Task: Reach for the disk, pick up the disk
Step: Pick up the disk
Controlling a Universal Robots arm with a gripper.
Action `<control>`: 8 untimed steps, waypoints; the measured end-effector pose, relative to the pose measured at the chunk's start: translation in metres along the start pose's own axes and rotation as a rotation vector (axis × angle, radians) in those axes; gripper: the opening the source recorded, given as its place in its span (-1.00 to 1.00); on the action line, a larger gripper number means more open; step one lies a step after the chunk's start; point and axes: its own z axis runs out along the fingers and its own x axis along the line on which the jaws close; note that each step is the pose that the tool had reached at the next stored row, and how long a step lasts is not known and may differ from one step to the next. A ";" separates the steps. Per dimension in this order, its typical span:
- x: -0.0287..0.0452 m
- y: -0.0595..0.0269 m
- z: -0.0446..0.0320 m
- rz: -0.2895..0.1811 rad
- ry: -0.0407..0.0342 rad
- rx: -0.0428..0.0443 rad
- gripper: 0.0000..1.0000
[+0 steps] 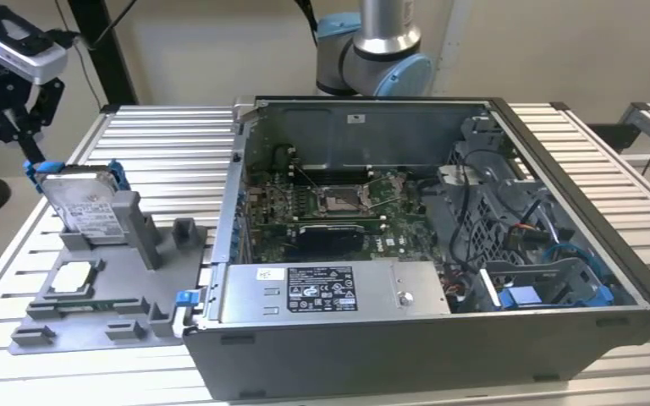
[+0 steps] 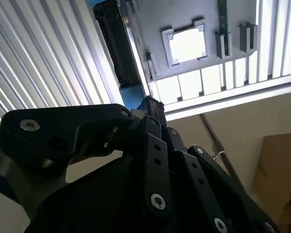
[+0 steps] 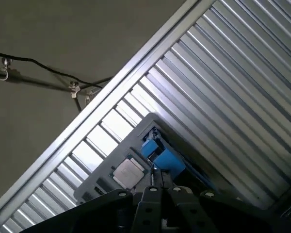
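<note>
Disk (image 1: 82, 207) stands on edge, tilted back, in the upright slot of a grey fixture (image 1: 77, 328) at the exterior view's left. Its labelled face shows and blue rails run along its edges. The fixture lies on a slatted metal table (image 1: 156, 127), just beside an open computer case (image 1: 415, 347).

The gripper (image 1: 35, 157) hangs over the disk's upper corner on the exterior view's left. Its black fingers are drawn together, and their tips meet the blue rail there. Whether they pinch the rail or only touch it cannot be told, and the disk sits in its slot. In the first wrist view the gripper (image 3: 160, 178) points at the blue rail of the disk (image 3: 162, 156). In the second wrist view the gripper (image 2: 150, 103) narrows to a point beside a patch of blue.

A small white square chip (image 1: 74, 277) lies flat in a recess of the fixture, below the disk in the exterior view. It shows in both wrist views (image 2: 186, 43) (image 3: 128, 170).

Inside the case lie a green motherboard (image 1: 337, 203) and a silver power supply (image 1: 325, 292) with a black-and-white sticker. The arm's base (image 1: 376, 51) rises behind the case.
</note>
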 end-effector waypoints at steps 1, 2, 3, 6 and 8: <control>0.0000 0.0000 0.0000 -0.018 0.0005 0.0000 -1.00; 0.0000 0.0000 0.0000 -0.037 0.0012 0.0001 -1.00; 0.0000 0.0000 0.0000 -0.055 0.0017 0.0002 -1.00; 0.0000 0.0000 0.0000 -0.109 0.0034 0.0003 -1.00; 0.0000 0.0000 0.0000 -0.144 0.0043 0.0008 -1.00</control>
